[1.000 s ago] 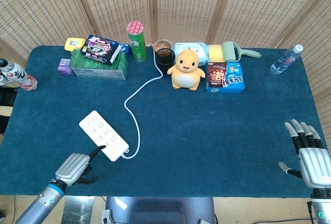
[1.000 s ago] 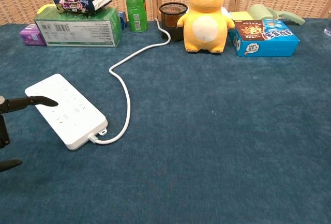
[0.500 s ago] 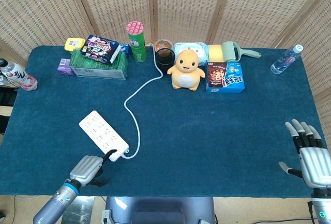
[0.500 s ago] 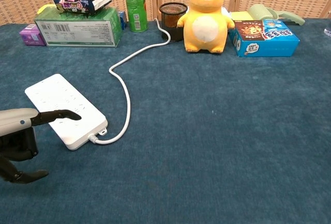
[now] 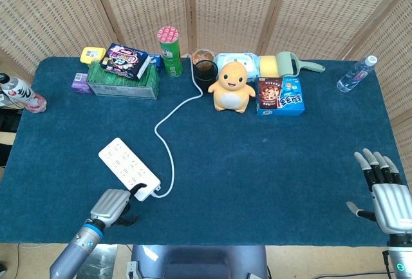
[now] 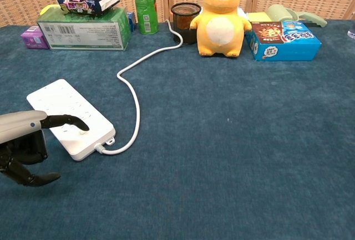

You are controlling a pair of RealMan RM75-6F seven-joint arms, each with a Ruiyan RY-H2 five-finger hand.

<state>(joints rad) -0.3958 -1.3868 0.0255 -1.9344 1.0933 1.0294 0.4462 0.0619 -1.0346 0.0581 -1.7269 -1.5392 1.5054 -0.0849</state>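
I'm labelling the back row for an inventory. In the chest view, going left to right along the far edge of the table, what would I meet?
Purple box → green carton → green tube can → black cup → yellow plush toy → blue cookie box.

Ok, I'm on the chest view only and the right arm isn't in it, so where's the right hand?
Observer: The right hand is over the table's near right corner, fingers spread, holding nothing.
Operator: Anything on that side past the blue box?
Observer: Yes, a clear water bottle sits near the far right edge, well right of the blue box.
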